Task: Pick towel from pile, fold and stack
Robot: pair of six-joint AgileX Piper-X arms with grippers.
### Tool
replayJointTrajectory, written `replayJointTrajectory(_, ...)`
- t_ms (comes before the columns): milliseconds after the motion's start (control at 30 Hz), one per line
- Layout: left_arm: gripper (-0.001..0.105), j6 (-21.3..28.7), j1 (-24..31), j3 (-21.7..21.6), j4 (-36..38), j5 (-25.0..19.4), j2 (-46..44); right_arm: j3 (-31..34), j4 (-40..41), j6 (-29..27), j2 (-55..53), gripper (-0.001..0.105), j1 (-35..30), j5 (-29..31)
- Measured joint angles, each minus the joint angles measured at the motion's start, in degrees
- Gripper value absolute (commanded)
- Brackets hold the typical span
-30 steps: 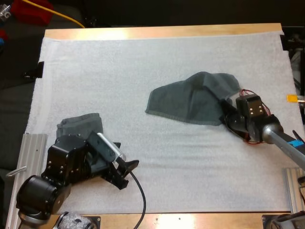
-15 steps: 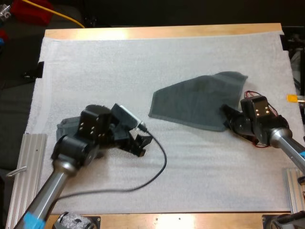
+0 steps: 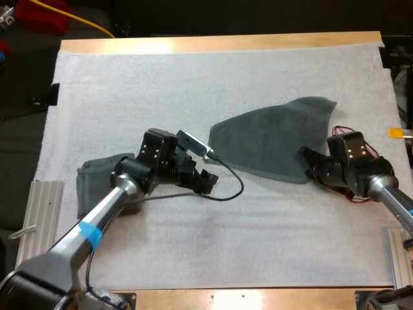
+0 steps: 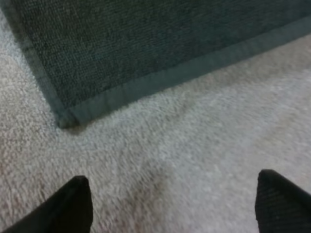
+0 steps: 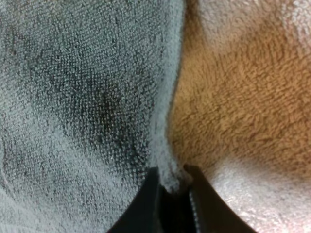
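**Free corner just ahead of L gripper (image 3: 205, 183)**

Towel (image 3: 271, 139) spread centre-right in high view, long axis lower left to upper right. Second towel (image 3: 90, 187) folded flat far left. R gripper (image 3: 308, 163) pinches spread towel's lower-right corner. L gripper wide apart, empty, near its lower-left corner (image 4: 65, 119). No legible writing.

I work at a light wooden table (image 3: 219, 43), its bare top showing as a strip along the far edge and again along the near edge, where light glints off the wood. A white fleecy mat (image 3: 193, 90) covers nearly all of it. A ribbed aluminium rail (image 3: 35, 219) lies at my near left corner and a second aluminium rail (image 3: 395, 258) at my near right. Beyond the far edge the room is dark, with a red object (image 3: 42, 14) and a yellow cable (image 3: 84, 20) at the far left. A small orange mark (image 3: 395, 133) sits beside the mat's right edge.
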Motion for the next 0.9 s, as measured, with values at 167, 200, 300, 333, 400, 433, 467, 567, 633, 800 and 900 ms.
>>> replayJointTrajectory(167,0.067,-0.7,0.0,-3.8,-1.2,-0.2,5.9,0.0,0.0,0.0,0.0,0.0,0.0,0.0)
replayJointTrajectory(200,0.067,-0.7,0.0,-4.9,-1.3,-0.3,7.1,0.0,0.0,0.0,0.0,0.0,0.0,0.0)
replayJointTrajectory(300,0.067,-1.0,0.1,-8.0,-1.6,-1.6,10.1,0.0,0.0,0.0,0.0,0.0,0.0,0.0)
replayJointTrajectory(333,0.067,-1.5,0.2,-9.1,-1.7,-2.3,11.3,0.0,0.0,0.0,0.0,0.0,0.0,0.0)
replayJointTrajectory(400,0.067,-2.7,0.5,-10.9,-1.4,-3.0,13.3,0.0,0.0,0.0,0.0,0.0,0.0,0.0)
replayJointTrajectory(433,0.067,-3.3,0.9,-11.9,-1.3,-3.1,14.4,0.0,0.0,0.0,0.0,0.0,0.0,0.0)
replayJointTrajectory(467,0.067,-3.7,1.3,-12.8,-1.0,-3.1,15.4,0.0,0.0,0.0,0.0,0.0,0.0,0.0)
replayJointTrajectory(567,0.067,-3.8,2.2,-14.7,0.0,-3.2,17.8,0.0,0.0,0.0,0.0,0.0,0.0,0.0)
replayJointTrajectory(633,0.067,-3.8,2.9,-15.8,1.6,-3.1,19.4,0.0,0.0,0.0,0.0,0.0,0.0,0.2)
replayJointTrajectory(800,0.067,-3.9,3.7,-17.5,5.6,1.7,22.3,0.0,0.0,0.0,0.0,0.0,0.0,0.3)
replayJointTrajectory(900,0.067,-4.1,3.7,-17.8,6.2,4.4,22.4,0.0,0.0,-0.1,0.0,0.0,0.0,0.3)
